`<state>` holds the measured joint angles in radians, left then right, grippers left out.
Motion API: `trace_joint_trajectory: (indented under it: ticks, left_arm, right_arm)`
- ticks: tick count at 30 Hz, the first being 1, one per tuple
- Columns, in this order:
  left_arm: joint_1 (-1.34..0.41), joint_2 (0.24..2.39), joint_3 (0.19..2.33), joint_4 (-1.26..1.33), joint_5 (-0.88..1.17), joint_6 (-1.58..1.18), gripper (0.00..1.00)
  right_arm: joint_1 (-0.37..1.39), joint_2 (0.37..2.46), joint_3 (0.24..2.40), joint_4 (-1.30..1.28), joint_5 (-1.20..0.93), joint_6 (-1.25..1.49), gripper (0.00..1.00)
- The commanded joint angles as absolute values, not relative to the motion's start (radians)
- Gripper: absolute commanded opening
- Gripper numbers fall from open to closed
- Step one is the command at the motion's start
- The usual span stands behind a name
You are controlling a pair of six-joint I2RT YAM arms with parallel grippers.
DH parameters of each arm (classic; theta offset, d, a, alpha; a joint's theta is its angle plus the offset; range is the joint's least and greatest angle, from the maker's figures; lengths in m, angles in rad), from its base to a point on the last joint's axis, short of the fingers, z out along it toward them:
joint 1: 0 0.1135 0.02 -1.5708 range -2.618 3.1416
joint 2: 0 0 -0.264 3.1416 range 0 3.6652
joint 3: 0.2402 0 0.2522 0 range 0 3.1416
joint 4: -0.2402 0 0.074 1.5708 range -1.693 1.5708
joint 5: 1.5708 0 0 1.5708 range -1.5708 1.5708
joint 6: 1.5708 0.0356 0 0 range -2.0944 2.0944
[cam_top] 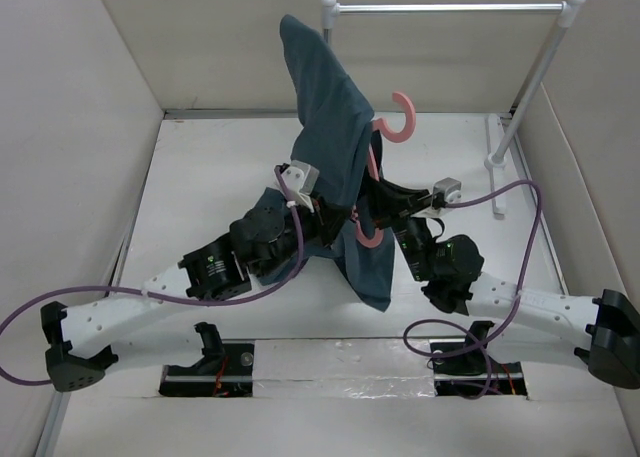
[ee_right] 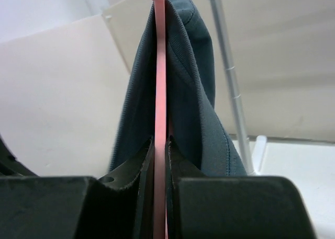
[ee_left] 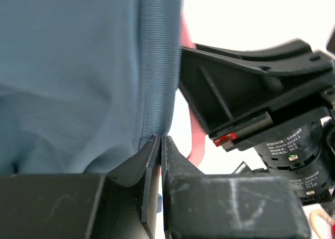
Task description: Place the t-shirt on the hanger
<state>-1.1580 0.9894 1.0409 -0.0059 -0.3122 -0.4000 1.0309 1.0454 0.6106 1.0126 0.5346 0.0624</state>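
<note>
The dark teal-blue t-shirt [cam_top: 330, 127] is draped over the pink hanger [cam_top: 400, 117], held up above the table's middle; its lower part hangs down toward the front. The hanger's hook sticks out to the right of the cloth. My left gripper [cam_top: 318, 205] is shut on a ribbed hem of the t-shirt [ee_left: 157, 66], with the pink hanger [ee_left: 196, 142] just behind it. My right gripper [cam_top: 385, 199] is shut on the hanger's thin pink bar [ee_right: 159, 108], with the t-shirt [ee_right: 193, 92] folded over both sides of it.
A silver rail [cam_top: 450, 8] on white posts [cam_top: 530, 77] stands at the back right; its post also shows in the right wrist view [ee_right: 230, 87]. White walls enclose the table [cam_top: 200, 197]. Purple cables loop near both arm bases.
</note>
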Motion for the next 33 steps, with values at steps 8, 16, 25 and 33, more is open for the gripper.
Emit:
trace_joint_trajectory:
  ticks: [8,16,25,33]
  left_arm:
    - [-1.167,0.845,0.971,-0.093,-0.272,-0.485,0.00]
    - [-1.167,0.864,0.940,-0.130,-0.286,-0.505,0.00]
    - [-1.167,0.861,1.049,-0.074,-0.382,-0.453,0.40]
    - [-1.167,0.928,1.190,0.135,-0.526,-0.393,0.42]
  right_arm:
    - [1.057,1.087,0.759,1.347,0.765,-0.237,0.00]
    - [1.107,1.163,0.792,1.459,0.790,-0.339,0.00]
    - [1.117,1.016,0.706,1.241,0.706,-0.198,0.00]
    - [1.117,0.966,0.620,1.164,0.670,-0.084,0.00]
